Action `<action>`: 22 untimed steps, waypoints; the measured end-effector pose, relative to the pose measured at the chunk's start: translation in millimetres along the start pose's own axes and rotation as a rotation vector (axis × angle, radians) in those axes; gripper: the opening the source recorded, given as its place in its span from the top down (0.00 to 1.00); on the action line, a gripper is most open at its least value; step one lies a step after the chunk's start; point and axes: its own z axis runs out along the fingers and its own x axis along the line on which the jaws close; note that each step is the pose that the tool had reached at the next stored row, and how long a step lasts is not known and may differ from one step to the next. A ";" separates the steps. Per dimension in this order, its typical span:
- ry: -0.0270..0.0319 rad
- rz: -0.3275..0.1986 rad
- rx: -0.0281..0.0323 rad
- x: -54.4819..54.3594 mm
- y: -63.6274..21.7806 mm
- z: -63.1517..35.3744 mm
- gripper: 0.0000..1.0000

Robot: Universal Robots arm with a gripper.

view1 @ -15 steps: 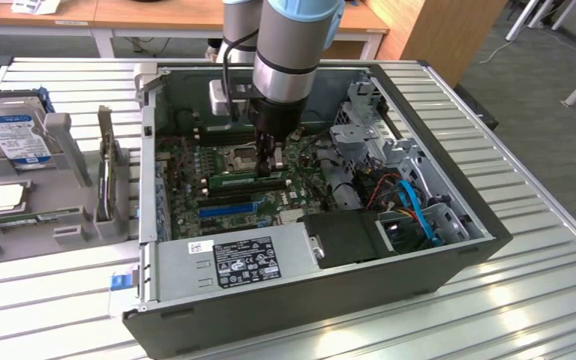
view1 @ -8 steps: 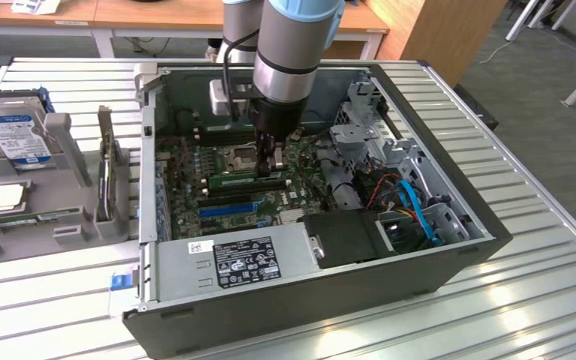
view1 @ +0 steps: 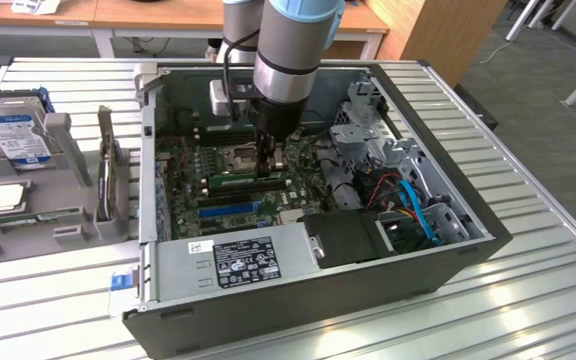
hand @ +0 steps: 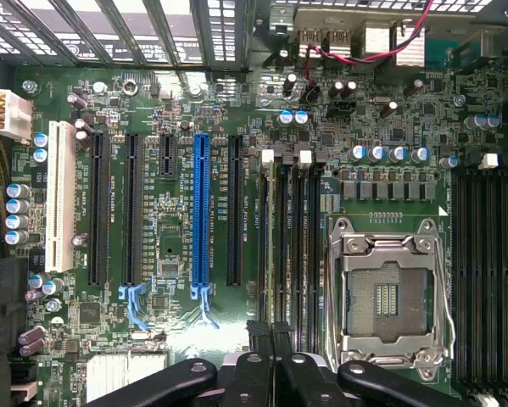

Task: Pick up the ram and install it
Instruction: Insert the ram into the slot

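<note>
One ram (view1: 240,179) stood edge-up along the memory slots (hand: 298,246), the tool (view1: 271,163) clamped on its top edge, seemingly to keep it aligned for seating.

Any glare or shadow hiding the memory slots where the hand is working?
Exterior view: bright glare on the slatted table, case interior darker around the ram below the hand. Wrist view: motherboard evenly lit, memory slots unshadowed, slight sheen beside the hand.
</note>
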 end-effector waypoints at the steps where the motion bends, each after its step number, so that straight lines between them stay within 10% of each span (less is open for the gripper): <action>1: 0.0001 0.000 0.0000 0.0 0.0 0.5 0.89; 22: 0.0005 -0.001 -0.0003 0.3 -0.2 4.6 0.89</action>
